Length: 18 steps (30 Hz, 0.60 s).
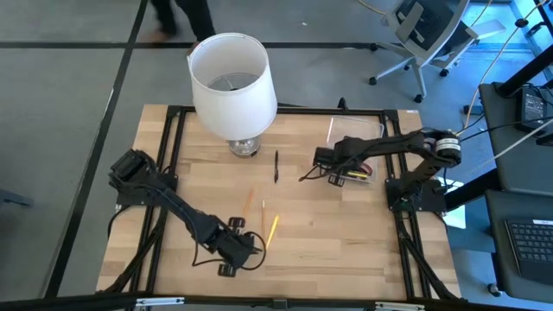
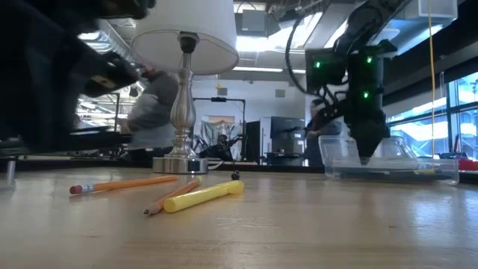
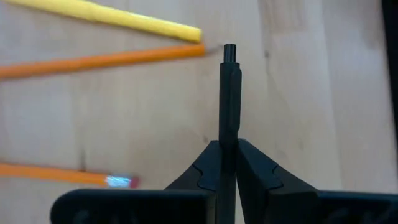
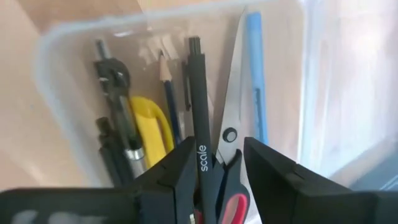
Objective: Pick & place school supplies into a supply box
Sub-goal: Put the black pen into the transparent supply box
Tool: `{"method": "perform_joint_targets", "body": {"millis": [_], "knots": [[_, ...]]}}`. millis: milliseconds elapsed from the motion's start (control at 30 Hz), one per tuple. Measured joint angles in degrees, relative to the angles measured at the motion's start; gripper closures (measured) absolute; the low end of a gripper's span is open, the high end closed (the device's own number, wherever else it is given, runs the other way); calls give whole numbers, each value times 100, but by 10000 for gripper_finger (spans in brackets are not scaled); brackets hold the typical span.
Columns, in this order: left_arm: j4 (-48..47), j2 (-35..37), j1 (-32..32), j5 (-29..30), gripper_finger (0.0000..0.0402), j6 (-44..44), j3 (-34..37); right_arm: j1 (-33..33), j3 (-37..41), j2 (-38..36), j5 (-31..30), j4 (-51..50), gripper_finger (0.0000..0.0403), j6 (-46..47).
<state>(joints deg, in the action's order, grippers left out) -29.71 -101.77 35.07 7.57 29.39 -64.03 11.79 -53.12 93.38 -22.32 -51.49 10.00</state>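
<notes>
Black pen [image 3: 229, 93] pinched upright, left hand [image 3: 228, 163]

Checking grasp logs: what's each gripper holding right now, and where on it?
Left gripper is shut on a black pen, held near one end. Right gripper, over the clear box, has a black pen against one finger; jaws look open.
</notes>
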Motion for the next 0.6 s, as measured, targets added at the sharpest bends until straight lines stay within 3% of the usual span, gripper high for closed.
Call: {"method": "perform_joint_targets", "body": {"millis": [300, 467, 600], "knots": [[282, 24, -467, 8, 381, -543, 0, -105, 0, -1099, 972, 229, 264, -515], [730, 26, -765, 110, 378, -1303, -2, -536, 0, -1647, 1242, 1300, 264, -1060], [1169, 28, -1006, 669, 379, -2228, -7, -1039, -2, -1855, 1244, 2230, 264, -1864]]}}
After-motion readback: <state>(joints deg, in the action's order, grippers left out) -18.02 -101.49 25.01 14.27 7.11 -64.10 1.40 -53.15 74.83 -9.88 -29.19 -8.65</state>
